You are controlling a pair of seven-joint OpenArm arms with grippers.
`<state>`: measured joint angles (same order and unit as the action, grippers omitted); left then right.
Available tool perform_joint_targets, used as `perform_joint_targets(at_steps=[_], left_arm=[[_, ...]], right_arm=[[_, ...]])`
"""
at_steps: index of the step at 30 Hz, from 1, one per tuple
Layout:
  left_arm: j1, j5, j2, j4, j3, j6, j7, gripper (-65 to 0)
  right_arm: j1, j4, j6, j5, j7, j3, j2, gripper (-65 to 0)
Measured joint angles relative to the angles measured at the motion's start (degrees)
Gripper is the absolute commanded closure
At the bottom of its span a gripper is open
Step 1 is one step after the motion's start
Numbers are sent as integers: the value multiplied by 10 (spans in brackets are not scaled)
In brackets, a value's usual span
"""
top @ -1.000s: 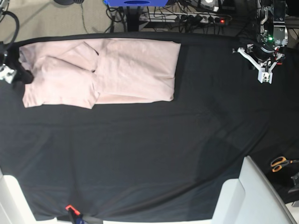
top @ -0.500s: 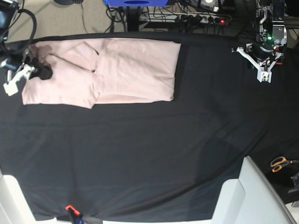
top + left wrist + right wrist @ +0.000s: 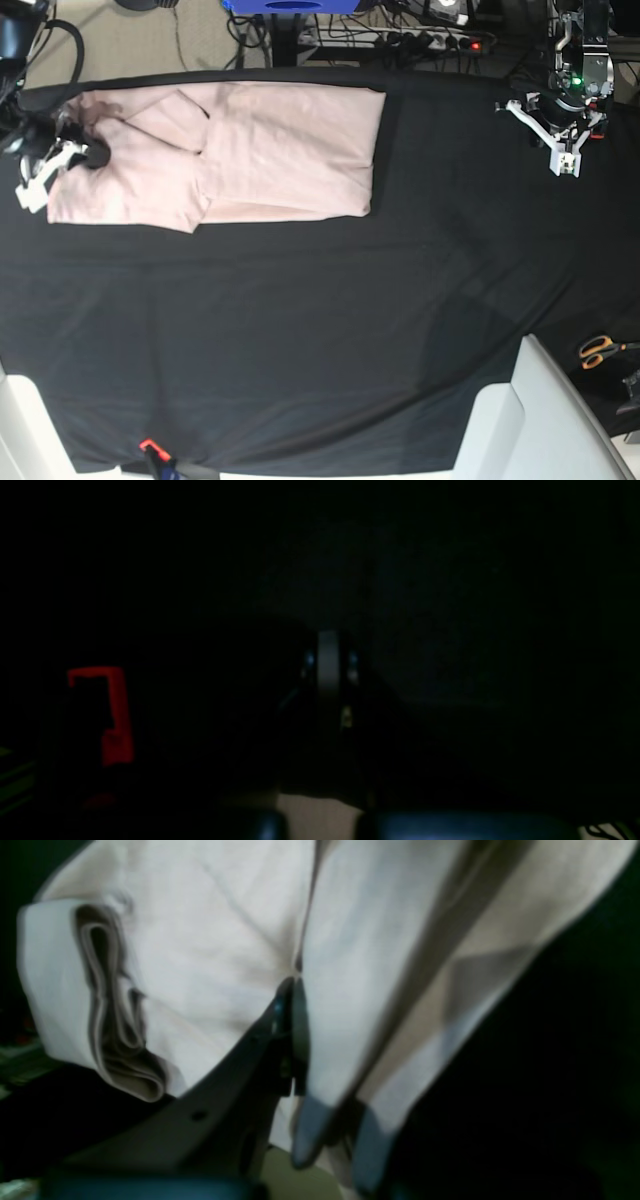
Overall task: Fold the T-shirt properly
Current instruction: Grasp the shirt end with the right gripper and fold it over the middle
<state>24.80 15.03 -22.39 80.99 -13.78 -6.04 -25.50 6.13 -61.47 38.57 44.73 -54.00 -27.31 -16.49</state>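
The pale pink T-shirt (image 3: pixel 280 150) lies partly folded at the back left of the black cloth (image 3: pixel 320 330), its sleeve part folded over on the left. My right gripper (image 3: pixel 60 153) is at the shirt's left edge. In the right wrist view the right gripper (image 3: pixel 292 990) has its jaws together, pinching a fold of the T-shirt (image 3: pixel 200 940), which bunches and hangs around them. My left gripper (image 3: pixel 565 158) hovers far off at the back right, away from the shirt. In the dark left wrist view the left gripper (image 3: pixel 328 655) looks shut and empty.
Orange-handled scissors (image 3: pixel 600 350) lie off the cloth at the right edge. A white panel (image 3: pixel 530 420) stands at the front right and another (image 3: pixel 25 430) at the front left. A red clip (image 3: pixel 150 445) sits at the front edge. Cables and a power strip (image 3: pixel 420 40) lie behind the table.
My right gripper has moved from beyond the shirt's left edge rightward onto that edge and closed on the cloth, which now bunches there. The left arm has hardly moved.
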Motion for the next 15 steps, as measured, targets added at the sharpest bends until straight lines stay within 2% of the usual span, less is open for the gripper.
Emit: perform_joint_targets(at_steps=[6,11,15], left_arm=[[0,1,0,0,0,0,0,0],[0,2,1,0,1,0,1,0],[0,0,2,0,0,0,0,0]], right_arm=[[69,-235,-203,-4,6,13,44,-8],[99,-385,-344,-97,6,114,77,-8],[108,-426,-447,-160,5,223,100,-8]])
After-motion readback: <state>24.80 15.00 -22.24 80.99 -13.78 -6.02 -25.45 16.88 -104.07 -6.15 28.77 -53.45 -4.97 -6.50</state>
